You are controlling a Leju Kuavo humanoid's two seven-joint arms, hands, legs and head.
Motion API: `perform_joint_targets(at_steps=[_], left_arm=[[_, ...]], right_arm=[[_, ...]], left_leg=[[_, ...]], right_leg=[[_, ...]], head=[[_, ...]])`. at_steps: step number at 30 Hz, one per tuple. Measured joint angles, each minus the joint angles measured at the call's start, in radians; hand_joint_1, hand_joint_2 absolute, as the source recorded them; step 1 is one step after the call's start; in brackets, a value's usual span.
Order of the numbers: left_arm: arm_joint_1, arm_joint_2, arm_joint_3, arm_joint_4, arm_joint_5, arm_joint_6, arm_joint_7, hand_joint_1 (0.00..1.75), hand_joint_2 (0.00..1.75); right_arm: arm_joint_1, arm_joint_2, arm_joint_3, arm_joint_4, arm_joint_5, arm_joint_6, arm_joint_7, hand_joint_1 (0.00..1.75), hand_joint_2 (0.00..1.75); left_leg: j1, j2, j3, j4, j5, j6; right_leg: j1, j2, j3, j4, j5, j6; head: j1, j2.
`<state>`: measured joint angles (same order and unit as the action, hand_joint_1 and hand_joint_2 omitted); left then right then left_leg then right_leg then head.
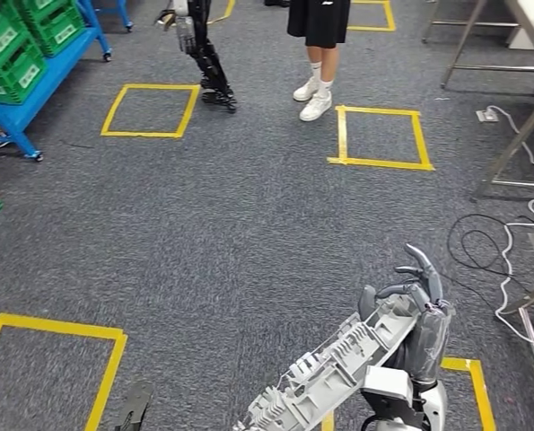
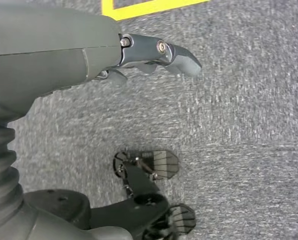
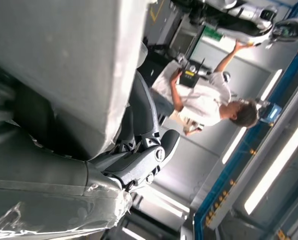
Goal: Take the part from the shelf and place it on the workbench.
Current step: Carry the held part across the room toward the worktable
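While the right hand grips 1 end of the long grey ribbed part, carried over the carpet (no workbench beneath), the left hand hangs empty, fingers loosely extended. Judged mid-carry; next, reach the workbench.

Matt grey plastic part — rough carpet

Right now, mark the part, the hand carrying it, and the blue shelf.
part (image 1: 331,364), head view, on the ribbed middle of the long grey piece.
right hand (image 1: 423,319), head view, on the back of the hand.
blue shelf (image 1: 44,85), head view, on the front rail.
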<state>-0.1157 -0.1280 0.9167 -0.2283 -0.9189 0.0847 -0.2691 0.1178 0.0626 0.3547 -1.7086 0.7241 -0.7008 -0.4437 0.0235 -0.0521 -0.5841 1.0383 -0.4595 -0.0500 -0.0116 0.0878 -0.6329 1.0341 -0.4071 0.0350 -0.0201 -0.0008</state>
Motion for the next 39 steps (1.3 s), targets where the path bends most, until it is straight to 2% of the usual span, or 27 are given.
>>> perform_joint_targets(at_steps=[1,3,5,7,8,9,10,11,13,15,16,18,20,21,23,24,25,26,27,29,31,32,33,34,36,37,39], left_arm=[[0.0,0.0,0.0,0.0,-0.001,0.0,0.001,0.0,1.75],[-0.002,0.0,0.0,0.0,-0.002,0.0,0.002,0.0,1.75],[-0.003,0.001,0.0,0.0,-0.003,0.0,0.002,0.0,1.75],[-0.003,0.002,0.0,0.0,-0.003,0.0,0.002,0.0,1.75],[-0.002,0.002,0.0,0.0,-0.004,0.0,0.002,0.0,1.75],[-0.001,0.003,0.0,0.0,-0.004,0.0,0.002,0.0,1.75],[0.0,0.004,0.0,0.0,-0.004,0.0,0.002,0.0,1.75],[-0.001,0.004,0.0,0.0,-0.004,0.0,0.002,0.0,1.75],[-0.002,0.004,0.0,0.0,-0.003,0.0,0.002,0.0,1.75],[-0.003,0.004,0.0,0.0,-0.003,0.0,0.002,0.0,1.75],[-0.004,0.004,0.0,0.0,-0.003,0.0,0.002,0.0,1.75],[-0.006,0.003,0.0,0.0,-0.003,0.0,0.002,0.0,1.75],[-0.008,0.003,0.0,0.0,-0.003,0.0,0.002,0.0,1.75],[-0.008,0.003,0.0,0.0,-0.003,0.0,0.002,0.0,1.75],[-0.006,0.004,0.0,0.0,-0.003,0.0,0.002,0.0,1.75],[-0.004,0.004,0.0,0.0,-0.002,0.0,0.002,0.0,1.75],[-0.002,0.004,0.0,0.0,-0.001,0.0,0.002,0.0,1.75],[-0.001,0.005,0.0,0.0,0.0,0.0,0.002,0.0,1.75],[0.0,0.006,0.0,0.0,0.001,0.0,0.002,0.0,1.75],[0.001,0.007,0.0,0.001,0.002,0.0,0.002,0.0,1.75],[0.003,0.006,0.0,0.001,0.001,-0.001,0.002,0.0,1.75],[0.004,0.006,0.0,0.002,0.001,-0.002,0.002,0.0,1.75],[0.004,0.007,0.0,0.002,0.0,-0.002,0.002,0.0,1.75],[0.004,0.008,0.0,0.002,-0.001,-0.002,0.002,0.0,1.75],[0.004,0.009,0.0,0.002,-0.002,-0.002,0.002,0.0,1.75],[0.005,0.01,0.0,0.002,-0.002,-0.003,0.002,0.0,1.75],[0.009,0.011,0.0,0.002,-0.003,-0.003,0.003,0.0,1.75]], right_arm=[[0.003,0.0,-0.001,0.0,0.0,0.0,-0.001,1.75,1.75],[0.012,0.0,-0.003,-0.001,-0.001,0.0,-0.002,1.75,1.75],[0.018,0.0,-0.004,-0.002,-0.002,0.0,-0.004,1.75,1.75],[0.019,0.0,-0.004,-0.003,-0.004,0.0,-0.008,1.75,1.75],[0.02,0.0,-0.004,-0.003,-0.005,0.0,-0.009,1.75,1.75],[0.021,0.0,-0.005,-0.003,-0.006,0.0,-0.01,1.75,1.75],[0.023,0.0,-0.006,-0.003,-0.006,0.0,-0.011,1.75,1.75],[0.024,0.0,-0.006,-0.003,-0.007,0.0,-0.012,1.75,1.75],[0.025,0.0,-0.007,-0.004,-0.007,0.0,-0.012,1.75,1.75],[0.024,0.0,-0.008,-0.006,-0.007,0.0,-0.013,1.75,1.75],[0.024,0.0,-0.008,-0.006,-0.007,0.0,-0.014,1.75,1.75],[0.025,0.0,-0.01,-0.007,-0.006,0.0,-0.014,1.75,1.75],[0.025,0.0,-0.012,-0.01,-0.006,-0.001,-0.015,1.75,1.75],[0.025,0.0,-0.013,-0.011,-0.006,-0.001,-0.015,1.75,1.75],[0.024,0.001,-0.015,-0.012,-0.006,-0.001,-0.015,1.75,1.75],[0.024,0.001,-0.016,-0.012,-0.006,0.0,-0.015,1.75,1.75],[0.025,0.001,-0.016,-0.012,-0.006,0.0,-0.015,1.75,1.75],[0.025,0.001,-0.016,-0.012,-0.006,0.0,-0.015,1.75,1.75],[0.025,0.001,-0.016,-0.012,-0.005,0.0,-0.014,1.75,1.75],[0.024,0.001,-0.016,-0.011,-0.003,0.0,-0.011,1.75,1.75],[0.024,0.002,-0.016,-0.012,0.001,0.0,-0.008,1.75,1.75],[0.026,0.002,-0.016,-0.012,0.002,0.0,-0.006,1.75,1.75],[0.028,0.002,-0.017,-0.012,0.002,0.0,-0.006,1.75,1.75],[0.031,0.002,-0.017,-0.012,0.002,0.0,-0.006,1.75,1.75],[0.033,0.002,-0.017,-0.012,0.002,0.0,-0.005,1.75,1.75],[0.032,0.002,-0.016,-0.012,0.002,0.0,-0.005,1.75,1.75],[0.032,0.002,-0.016,-0.011,0.002,0.0,-0.005,1.75,1.75]], left_leg=[[0.001,-0.01,0.007,-0.017,-0.001,0.004],[-0.002,0.002,0.008,-0.02,-0.003,0.02],[-0.002,0.018,0.01,-0.023,-0.001,0.035],[-0.006,0.037,0.013,-0.023,-0.002,0.045],[-0.009,0.048,0.013,-0.023,-0.003,0.047],[-0.011,0.059,0.014,-0.023,-0.004,0.048],[-0.013,0.07,0.014,-0.023,-0.005,0.049],[-0.014,0.08,0.016,-0.023,-0.007,0.049],[-0.015,0.096,0.024,-0.023,-0.012,0.046],[-0.019,0.107,0.029,-0.022,-0.017,0.038],[-0.021,0.113,0.031,-0.023,-0.018,0.034],[-0.021,0.124,0.034,-0.027,-0.019,0.023],[-0.018,0.109,0.028,-0.009,-0.038,0.012],[-0.018,0.093,0.011,0.03,-0.063,0.008],[-0.017,0.066,-0.054,0.161,-0.126,0.005],[-0.017,0.063,-0.088,0.223,-0.146,0.004],[-0.016,0.061,-0.109,0.255,-0.146,0.003],[-0.016,0.06,-0.111,0.25,-0.126,0.003],[-0.014,0.057,-0.092,0.205,-0.089,0.002],[-0.006,0.022,-0.031,0.07,-0.019,-0.002],[0.0,-0.015,0.003,-0.008,0.0,0.001],[-0.001,-0.02,0.006,-0.017,-0.003,0.007],[-0.002,-0.012,0.005,-0.018,-0.002,0.016],[-0.003,-0.002,0.006,-0.019,-0.001,0.024],[-0.003,0.016,0.008,-0.023,0.003,0.038],[-0.006,0.026,0.008,-0.023,0.002,0.042],[-0.011,0.048,0.009,-0.022,0.0,0.046]], right_leg=[[0.0,0.008,-0.005,0.0,0.002,0.007],[-0.004,0.016,-0.01,-0.003,0.006,0.017],[-0.003,-0.013,-0.028,0.032,-0.017,0.024],[0.0,-0.058,-0.082,0.148,-0.076,0.029],[0.0,-0.069,-0.115,0.218,-0.105,0.03],[0.0,-0.075,-0.14,0.269,-0.121,0.03],[0.0,-0.077,-0.147,0.285,-0.119,0.028],[0.001,-0.08,-0.133,0.26,-0.1,0.026],[0.004,-0.102,-0.059,0.127,-0.041,0.02],[0.012,-0.126,-0.003,0.027,-0.012,0.01],[0.016,-0.13,0.005,0.011,-0.013,0.006],[0.019,-0.113,0.004,0.007,-0.011,-0.005],[0.014,-0.099,0.008,0.0,-0.008,-0.015],[0.011,-0.091,0.01,-0.004,-0.006,-0.02],[0.009,-0.076,0.009,-0.005,-0.004,-0.025],[0.009,-0.066,0.008,-0.005,-0.003,-0.026],[0.008,-0.056,0.007,-0.005,-0.002,-0.026],[0.008,-0.045,0.007,-0.005,-0.002,-0.025],[0.006,-0.034,0.008,-0.004,-0.001,-0.023],[0.004,-0.012,0.006,0.0,-0.001,-0.014],[0.003,0.007,-0.004,0.004,0.001,-0.001],[0.002,0.016,-0.009,0.004,0.004,0.006],[0.0,0.023,-0.013,0.0,0.008,0.012],[-0.001,0.019,-0.016,0.002,0.007,0.017],[0.001,-0.017,-0.04,0.051,-0.024,0.024],[0.002,-0.043,-0.065,0.107,-0.054,0.026],[0.003,-0.071,-0.125,0.239,-0.114,0.029]], head=[[-0.001,0.0],[-0.001,0.0],[0.004,0.0],[0.011,0.0],[0.012,0.0],[0.012,0.0],[0.013,0.0],[0.012,0.0],[0.013,0.0],[0.012,0.0],[0.011,0.0],[0.011,0.0],[0.009,0.0],[0.006,0.0],[0.001,0.0],[0.0,0.0],[0.0,0.0],[0.0,0.0],[0.0,0.0],[-0.001,0.0],[-0.003,0.0],[-0.003,0.0],[-0.003,0.0],[-0.003,0.0],[0.003,0.0],[0.006,0.0],[0.01,0.0]])
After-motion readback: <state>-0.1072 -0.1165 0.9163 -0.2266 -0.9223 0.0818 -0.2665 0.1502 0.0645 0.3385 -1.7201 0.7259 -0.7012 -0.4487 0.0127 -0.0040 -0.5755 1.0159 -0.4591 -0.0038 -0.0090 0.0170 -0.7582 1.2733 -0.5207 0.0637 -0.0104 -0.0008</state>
